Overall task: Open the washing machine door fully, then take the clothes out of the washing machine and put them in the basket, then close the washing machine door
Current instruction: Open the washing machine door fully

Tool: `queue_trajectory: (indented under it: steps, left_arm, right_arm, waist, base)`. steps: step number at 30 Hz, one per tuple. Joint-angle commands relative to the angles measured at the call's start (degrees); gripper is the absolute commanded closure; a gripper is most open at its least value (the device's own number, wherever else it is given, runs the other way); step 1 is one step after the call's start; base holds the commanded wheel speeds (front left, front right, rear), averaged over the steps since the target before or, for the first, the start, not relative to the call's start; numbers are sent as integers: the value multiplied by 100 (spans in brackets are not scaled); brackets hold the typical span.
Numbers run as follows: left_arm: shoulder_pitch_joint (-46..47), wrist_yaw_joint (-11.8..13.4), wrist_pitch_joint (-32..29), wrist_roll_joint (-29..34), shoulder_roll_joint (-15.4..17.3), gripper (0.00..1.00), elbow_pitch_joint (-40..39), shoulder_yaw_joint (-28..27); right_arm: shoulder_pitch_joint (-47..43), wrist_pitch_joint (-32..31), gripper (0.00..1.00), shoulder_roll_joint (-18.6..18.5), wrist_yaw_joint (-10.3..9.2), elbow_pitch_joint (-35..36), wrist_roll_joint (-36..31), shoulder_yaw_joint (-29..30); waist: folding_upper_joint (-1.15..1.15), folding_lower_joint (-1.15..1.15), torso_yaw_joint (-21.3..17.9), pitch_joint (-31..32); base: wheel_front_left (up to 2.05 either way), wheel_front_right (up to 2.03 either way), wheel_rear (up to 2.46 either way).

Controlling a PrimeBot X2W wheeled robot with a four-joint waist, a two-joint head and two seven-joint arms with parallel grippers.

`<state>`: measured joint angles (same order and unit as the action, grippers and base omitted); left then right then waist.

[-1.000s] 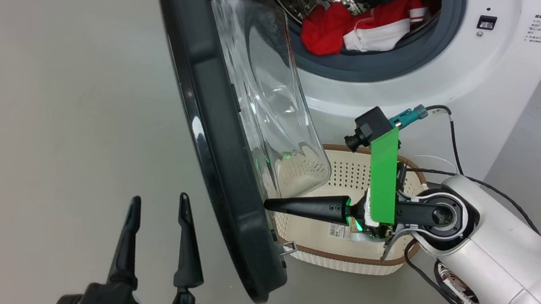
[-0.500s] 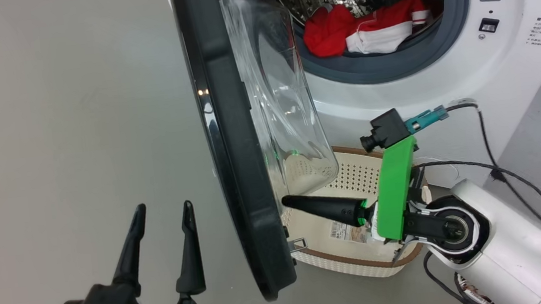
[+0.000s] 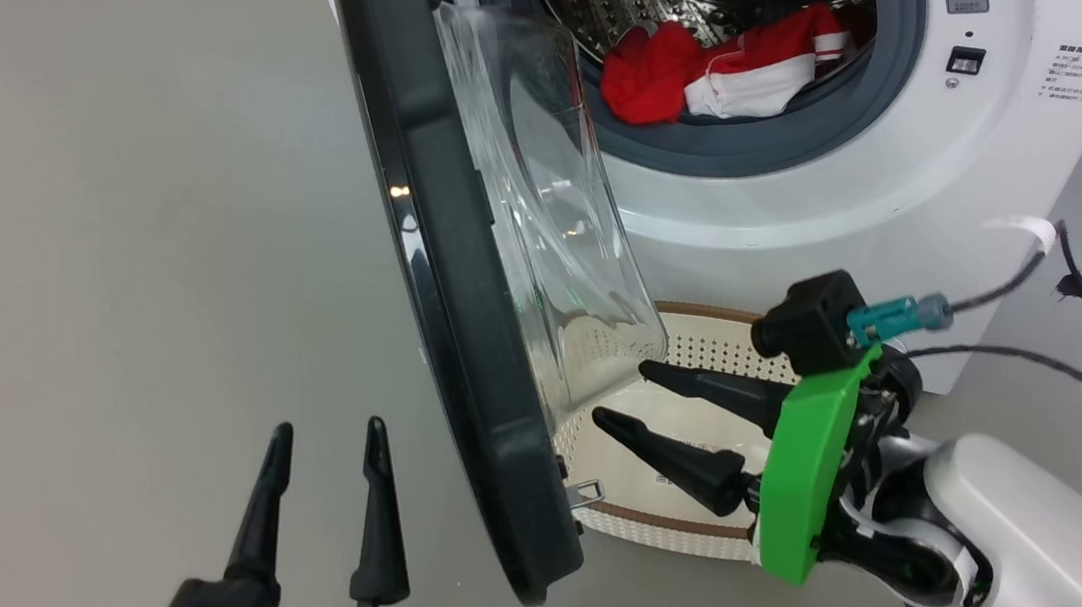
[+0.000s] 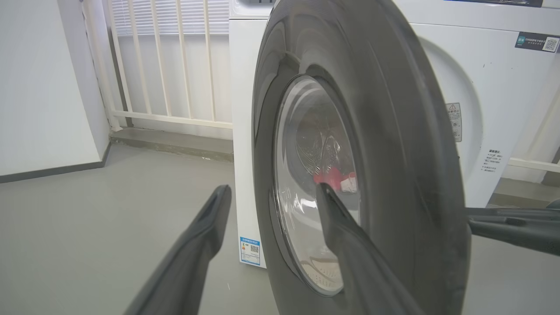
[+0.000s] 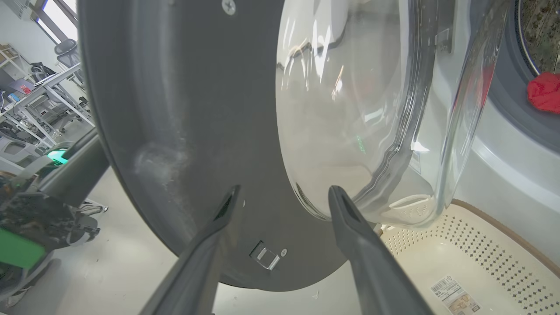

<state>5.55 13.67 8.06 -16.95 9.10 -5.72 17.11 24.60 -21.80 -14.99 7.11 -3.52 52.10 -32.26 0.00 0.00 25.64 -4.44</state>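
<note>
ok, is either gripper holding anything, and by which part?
Nothing held. Left gripper and right gripper both open, nothing between their fingers; right one over the basket.

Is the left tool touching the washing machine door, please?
Apart. The head view shows bare floor between the left tool and the washing machine door.

A smooth grey floor (image 3: 122,237) spreads across the head view from seven to eleven o'clock, with a faint sheen. In the left wrist view a plain white wall (image 4: 43,87) stands at nine o'clock, edged below by a dark skirting board (image 4: 52,170). At eleven o'clock a white railing (image 4: 175,65) of upright bars rises from a low grey step (image 4: 175,146), with slatted blinds (image 4: 192,15) behind. In the right wrist view, at ten o'clock, white-legged desks (image 5: 41,85) and an office chair (image 5: 65,46) stand below a bright window (image 5: 59,19).
</note>
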Motion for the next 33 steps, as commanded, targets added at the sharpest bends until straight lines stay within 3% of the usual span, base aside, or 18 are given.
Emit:
queue_trajectory:
  steps: [1,10,16,24,33]
  left_arm:
    - [15,33,-22,-43,118,0,-190,-193]
    - [-132,57,44,-58,134,0,-259,-151]
    - [-183,77,107,-42,162,0,-293,-140]
    - [-251,92,169,-62,202,0,-304,-157]
    - [-314,118,210,-124,174,0,-275,-136]
  right_arm:
    - [-189,60,0,155,37,332,-449,141]
    - [-1241,685,0,753,37,1206,-3299,1162]
    - [-1764,1405,0,1058,37,1448,-4447,1617]
    - [-2247,2181,0,1204,37,1530,-4890,2002]
    - [-2855,2687,0,1210,37,1584,-4590,2296]
  waist:
    - [0,0,-6,3]
    - [0,0,-23,15]
    - [0,0,-35,32]
    - [0,0,-72,71]
    - [0,0,-62,100]
  base:
    - [0,0,0]
    - [0,0,0]
    - [0,0,0]
    - [0,0,0]
    - [0,0,0]
